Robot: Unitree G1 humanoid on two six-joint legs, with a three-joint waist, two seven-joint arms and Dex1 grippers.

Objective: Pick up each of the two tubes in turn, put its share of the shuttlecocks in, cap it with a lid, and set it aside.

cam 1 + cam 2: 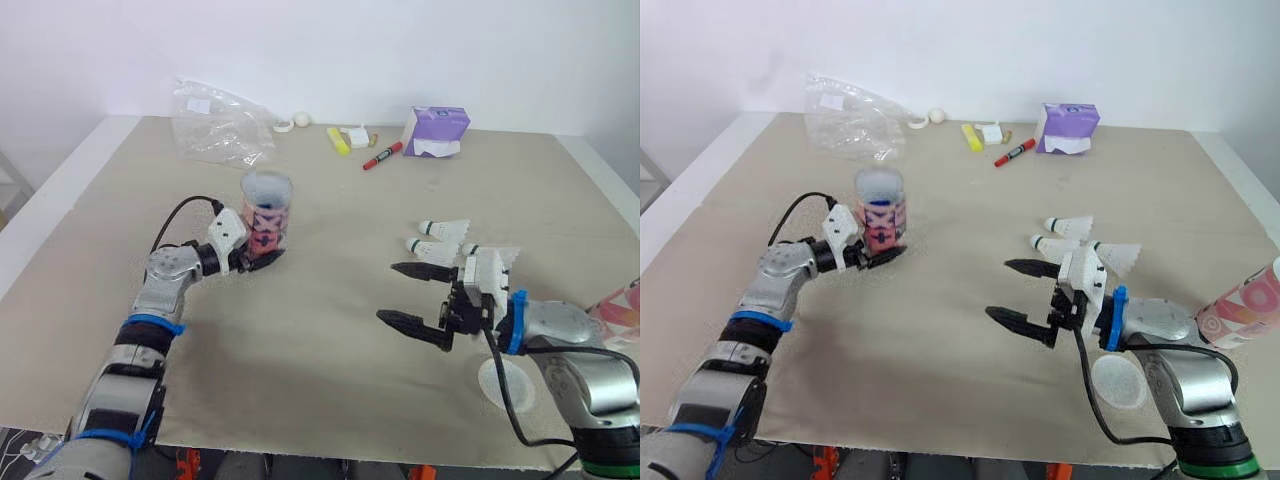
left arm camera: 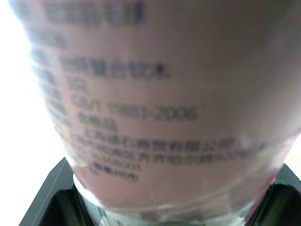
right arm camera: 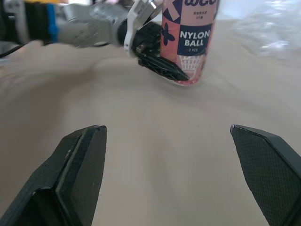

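A pink "Nylon Ball" tube (image 1: 267, 215) stands upright and open-topped on the left of the table. My left gripper (image 1: 262, 256) is shut on the tube's lower part, whose label (image 2: 141, 113) sits between the fingers (image 2: 47, 197). The right wrist view shows the same tube (image 3: 190, 37) and the left gripper (image 3: 160, 66) on it. My right gripper (image 1: 390, 292) hangs open and empty over bare table, its fingers (image 3: 80, 165) spread wide. Three white shuttlecocks (image 1: 440, 238) lie just behind it. A second pink tube (image 1: 1245, 305) lies at the right edge. A clear round lid (image 1: 1118, 382) rests near my right wrist.
Along the back of the table lie a crumpled clear plastic bag (image 1: 215, 125), a purple tissue box (image 1: 435, 130), a red marker (image 1: 382, 156), a yellow highlighter (image 1: 338, 140) and a small white ball (image 1: 302, 119). Beige cloth (image 1: 320, 340) covers the table.
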